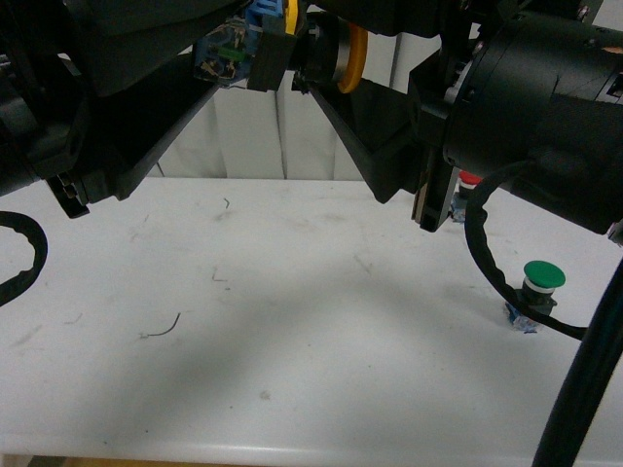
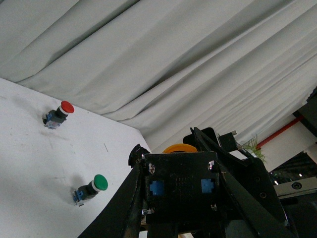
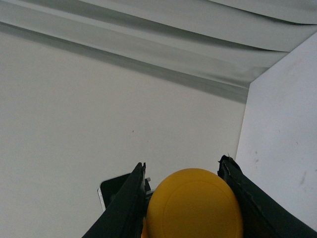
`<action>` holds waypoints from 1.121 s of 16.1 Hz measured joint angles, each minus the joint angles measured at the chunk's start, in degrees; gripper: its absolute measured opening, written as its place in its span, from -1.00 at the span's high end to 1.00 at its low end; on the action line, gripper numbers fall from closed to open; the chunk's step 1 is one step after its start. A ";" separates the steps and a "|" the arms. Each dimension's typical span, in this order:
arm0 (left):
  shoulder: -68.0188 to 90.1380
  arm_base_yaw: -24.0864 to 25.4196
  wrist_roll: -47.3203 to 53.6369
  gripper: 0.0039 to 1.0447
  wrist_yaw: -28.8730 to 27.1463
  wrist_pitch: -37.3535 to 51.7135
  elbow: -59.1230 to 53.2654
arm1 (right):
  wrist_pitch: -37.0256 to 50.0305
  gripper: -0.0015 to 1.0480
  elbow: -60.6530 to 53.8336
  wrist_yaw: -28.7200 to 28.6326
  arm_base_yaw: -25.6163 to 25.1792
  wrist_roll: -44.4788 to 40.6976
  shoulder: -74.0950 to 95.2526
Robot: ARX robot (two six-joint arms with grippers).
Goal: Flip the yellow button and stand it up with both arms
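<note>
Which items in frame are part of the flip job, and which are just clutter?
Job: yellow button, held in the air; left hand and right hand, both gripping it.
Lying about: red button and green button, both on the table.

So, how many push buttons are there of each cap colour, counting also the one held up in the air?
yellow button: 1
red button: 1
green button: 1
Total: 3
</note>
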 joint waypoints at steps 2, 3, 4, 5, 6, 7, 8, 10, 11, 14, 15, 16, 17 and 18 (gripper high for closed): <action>0.00 0.00 -0.61 0.34 0.00 -0.02 0.00 | -0.02 0.25 0.00 0.02 0.00 0.13 0.00; 0.00 0.00 -0.72 0.34 0.00 0.00 0.00 | 0.00 0.27 0.00 0.04 -0.02 0.26 0.00; 0.00 0.07 -0.85 0.34 0.00 0.00 0.00 | 0.02 0.28 0.02 0.09 -0.02 0.28 0.00; 0.00 0.17 -1.14 0.30 0.09 -0.02 0.00 | 0.02 0.30 0.02 0.07 -0.07 0.28 0.00; 0.00 0.35 -0.50 0.06 0.13 -0.26 -0.11 | -0.04 0.30 0.00 -0.17 -0.07 -0.09 0.00; -0.09 0.68 -0.04 -0.15 0.17 -0.31 -0.46 | -0.13 0.31 0.00 -0.96 -0.09 -0.42 0.00; -0.50 1.05 0.39 -0.29 0.37 -0.39 -0.85 | -0.09 0.31 0.00 -1.09 -0.17 -0.44 0.00; -3.39 2.91 0.98 -0.74 0.83 -0.31 -2.19 | -0.11 0.31 0.00 -1.22 -1.33 -0.44 0.00; -5.16 3.98 1.77 -0.92 0.85 -0.57 -3.13 | -0.11 0.31 0.00 -1.20 -1.95 -0.42 0.00; -16.44 6.84 8.39 -0.88 -0.81 -14.05 -7.89 | -0.11 0.31 -0.02 -1.68 -3.21 -0.42 -0.02; -24.96 7.93 13.44 -0.88 -2.64 -22.62 -10.16 | -0.11 0.31 -0.15 -1.90 -4.00 -0.42 -0.04; -30.01 8.33 16.20 -0.88 -4.15 -27.52 -11.06 | -0.11 0.31 -0.24 -1.99 -4.35 -0.39 -0.04; -35.39 8.44 19.89 -0.88 -5.44 -32.72 -11.76 | -0.13 0.31 -0.39 -2.05 -4.98 -0.39 -0.13; -42.25 8.41 23.93 -0.88 -6.60 -39.89 -12.13 | -0.28 0.31 -0.46 -2.32 -5.44 -0.39 -0.37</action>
